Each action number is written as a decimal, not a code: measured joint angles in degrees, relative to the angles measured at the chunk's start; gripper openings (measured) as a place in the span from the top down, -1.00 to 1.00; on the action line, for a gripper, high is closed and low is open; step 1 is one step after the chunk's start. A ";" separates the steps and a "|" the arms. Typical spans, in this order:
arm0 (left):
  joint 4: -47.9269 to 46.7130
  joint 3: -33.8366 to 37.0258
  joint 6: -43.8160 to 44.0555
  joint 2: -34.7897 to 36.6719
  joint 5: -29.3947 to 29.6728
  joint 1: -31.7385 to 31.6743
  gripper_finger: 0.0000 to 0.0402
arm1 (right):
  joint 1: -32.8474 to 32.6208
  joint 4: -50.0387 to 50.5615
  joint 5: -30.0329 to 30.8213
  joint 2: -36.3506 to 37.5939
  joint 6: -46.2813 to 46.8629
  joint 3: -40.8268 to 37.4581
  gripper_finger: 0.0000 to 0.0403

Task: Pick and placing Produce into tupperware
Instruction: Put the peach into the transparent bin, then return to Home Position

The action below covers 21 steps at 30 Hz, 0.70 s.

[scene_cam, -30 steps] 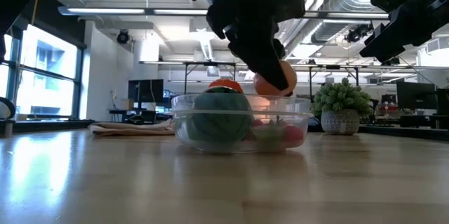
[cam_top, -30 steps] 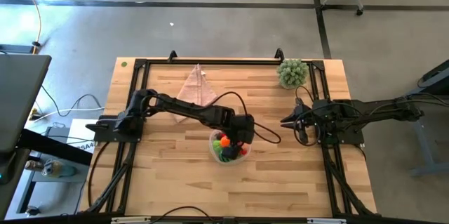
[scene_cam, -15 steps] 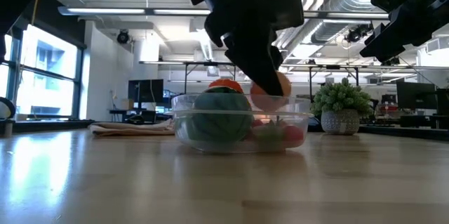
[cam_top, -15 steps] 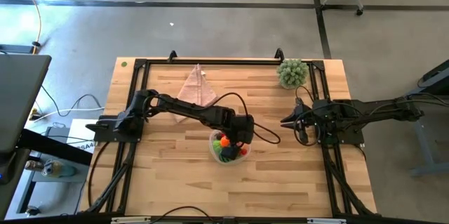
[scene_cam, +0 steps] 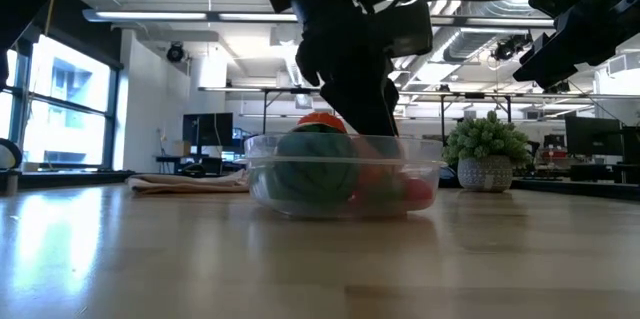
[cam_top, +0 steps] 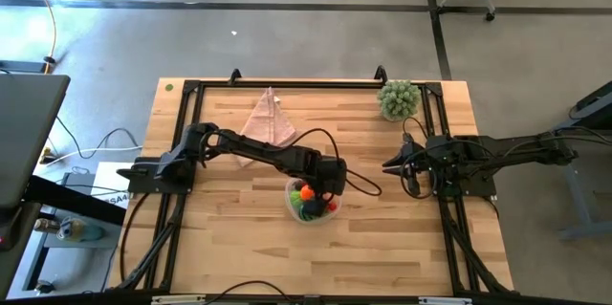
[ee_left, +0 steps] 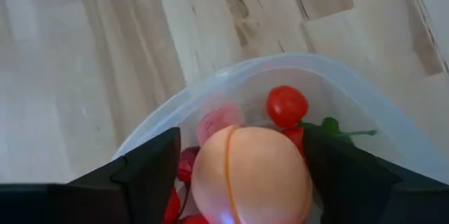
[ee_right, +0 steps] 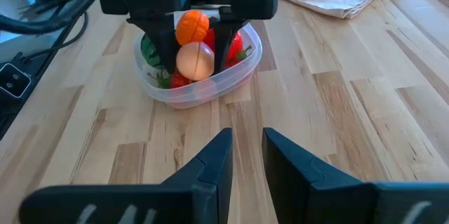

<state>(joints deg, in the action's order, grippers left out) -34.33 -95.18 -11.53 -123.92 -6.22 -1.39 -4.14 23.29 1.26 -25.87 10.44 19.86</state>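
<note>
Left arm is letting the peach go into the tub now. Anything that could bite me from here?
The peach sits high on the piled produce, between the left gripper's open fingers, in the tupperware. It may roll off the heap or over the low rim once the fingers leave. The fingers reach down inside the tub, so a sideways retreat could drag the light tub; a straight lift looks safer. The right gripper waits clear of it.
</note>
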 joint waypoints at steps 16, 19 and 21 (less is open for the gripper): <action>-10.32 -9.73 0.41 0.00 -0.20 0.81 -0.53 | 0.00 0.00 0.00 0.00 0.00 0.01 0.66; -17.08 -15.55 0.04 0.00 -0.21 1.24 -0.51 | 0.02 0.00 0.00 0.00 0.00 0.02 0.66; -23.47 -19.76 0.20 0.00 -0.24 1.27 -0.51 | 0.00 0.00 0.00 0.00 0.00 0.02 0.66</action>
<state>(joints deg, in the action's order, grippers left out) -57.80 -114.94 -11.33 -123.92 -6.46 -0.12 -4.14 23.29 1.26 -25.87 10.44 19.87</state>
